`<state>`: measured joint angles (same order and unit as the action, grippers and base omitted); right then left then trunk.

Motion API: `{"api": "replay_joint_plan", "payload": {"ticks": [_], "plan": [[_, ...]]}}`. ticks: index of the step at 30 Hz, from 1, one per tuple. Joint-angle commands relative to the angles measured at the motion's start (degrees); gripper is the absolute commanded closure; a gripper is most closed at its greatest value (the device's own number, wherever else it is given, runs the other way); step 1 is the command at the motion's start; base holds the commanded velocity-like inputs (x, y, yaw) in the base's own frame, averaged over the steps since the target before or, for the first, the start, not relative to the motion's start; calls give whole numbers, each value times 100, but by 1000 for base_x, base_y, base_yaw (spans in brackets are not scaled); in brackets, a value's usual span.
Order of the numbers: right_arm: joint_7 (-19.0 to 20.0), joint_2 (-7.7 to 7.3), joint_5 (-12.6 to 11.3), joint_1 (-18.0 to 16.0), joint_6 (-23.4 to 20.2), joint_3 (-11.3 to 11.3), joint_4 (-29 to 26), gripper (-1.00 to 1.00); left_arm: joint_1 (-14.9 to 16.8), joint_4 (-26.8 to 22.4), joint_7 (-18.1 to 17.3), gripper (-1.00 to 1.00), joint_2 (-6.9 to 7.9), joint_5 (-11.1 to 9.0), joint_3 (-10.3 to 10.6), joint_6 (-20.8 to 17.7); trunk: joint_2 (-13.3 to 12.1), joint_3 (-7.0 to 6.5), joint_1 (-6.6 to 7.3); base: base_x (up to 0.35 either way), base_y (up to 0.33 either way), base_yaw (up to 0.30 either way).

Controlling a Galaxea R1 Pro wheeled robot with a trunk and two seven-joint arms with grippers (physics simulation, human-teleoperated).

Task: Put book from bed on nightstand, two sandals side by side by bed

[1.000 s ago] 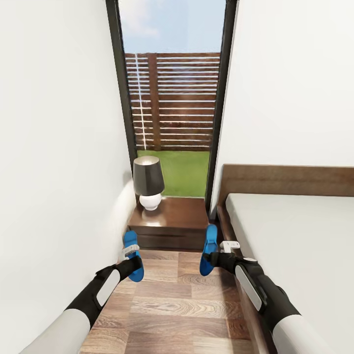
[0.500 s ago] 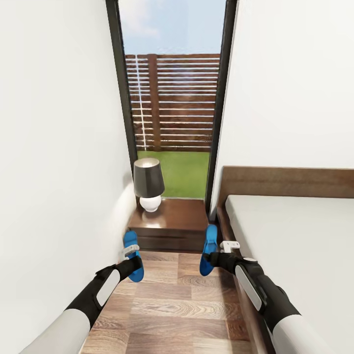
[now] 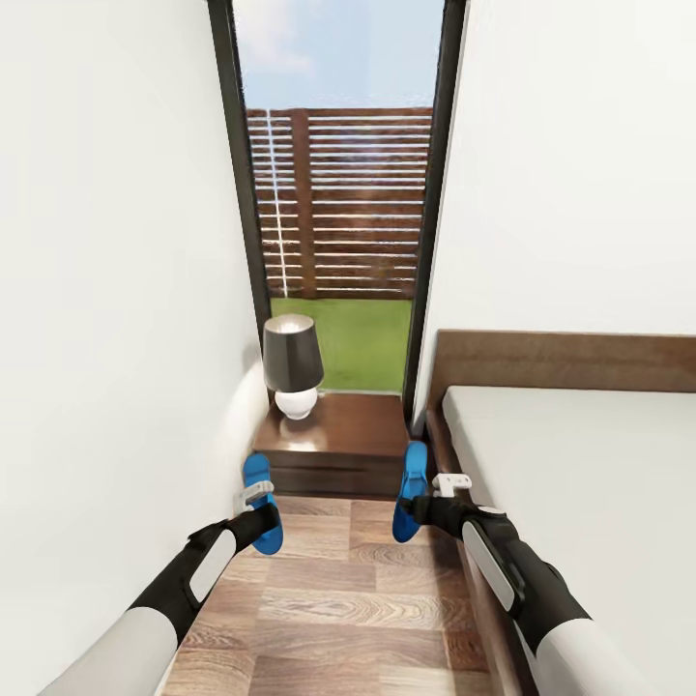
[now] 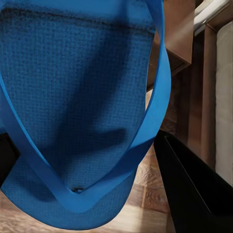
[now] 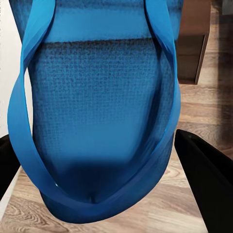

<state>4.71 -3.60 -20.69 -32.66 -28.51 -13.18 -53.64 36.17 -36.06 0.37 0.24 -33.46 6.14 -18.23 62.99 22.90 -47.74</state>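
Sandals: left gripper (image 3: 259,512) clamps one (image 3: 261,503), right gripper (image 3: 418,505) the other (image 3: 411,490).

Both arms reach forward and low, roughly level, well apart. Left gripper (image 3: 253,501) clamped on a sandal (image 3: 261,503), right gripper (image 3: 425,501) clamped on the other sandal (image 3: 412,490); each sandal sits between dark fingers (image 4: 191,189) in the wrist views.

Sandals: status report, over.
Left gripper shut on left sandal; right gripper shut on right sandal. Both above the floor. Nightstand ahead, bed right.
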Motion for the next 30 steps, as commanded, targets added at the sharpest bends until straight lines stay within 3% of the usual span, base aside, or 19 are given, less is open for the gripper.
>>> {"api": "replay_joint_plan", "payload": {"ticks": [1,30], "plan": [[3,-5,-5,-2,-23,-9,-6,100,3,-6,-2,100,3,-11,7,-23,-38,-12,22,0,0,0],[3,-2,-5,-3,-23,-9,-6,100,4,-6,-2,100,3,-11,10,-23,-1201,-533,659,0,0,0]]}}
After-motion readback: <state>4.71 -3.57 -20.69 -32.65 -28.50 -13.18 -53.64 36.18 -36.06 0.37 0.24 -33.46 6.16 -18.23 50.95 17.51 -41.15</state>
